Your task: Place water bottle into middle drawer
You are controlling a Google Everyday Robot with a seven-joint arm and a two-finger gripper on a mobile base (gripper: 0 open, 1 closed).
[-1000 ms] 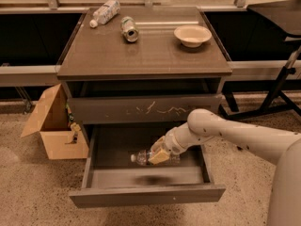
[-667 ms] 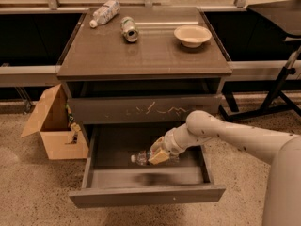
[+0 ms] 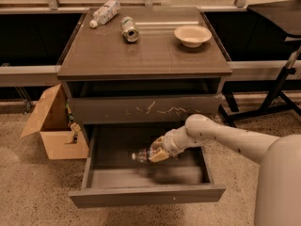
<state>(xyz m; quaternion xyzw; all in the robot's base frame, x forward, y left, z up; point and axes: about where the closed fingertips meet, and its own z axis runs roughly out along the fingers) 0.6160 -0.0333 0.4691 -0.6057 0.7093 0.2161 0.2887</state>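
The water bottle [image 3: 142,155] is clear plastic with a white cap pointing left. It lies level inside the open middle drawer [image 3: 146,196]. My gripper [image 3: 159,153] reaches into the drawer from the right and is opening at the bottle's right end, which its tan fingers [image 3: 160,156] hide. The drawer is pulled well out and has a plain dark-grey front panel.
The shut drawer front with white scratches [image 3: 146,109] is just above the arm. On the cabinet top [image 3: 141,55] lie a shorter bottle [image 3: 104,12], a metal can [image 3: 130,29] and a beige bowl [image 3: 192,35]. An open cardboard box [image 3: 51,126] stands on the floor to the left.
The arm has shifted very slightly to the left. The bottle is being let go by the gripper over the drawer floor.
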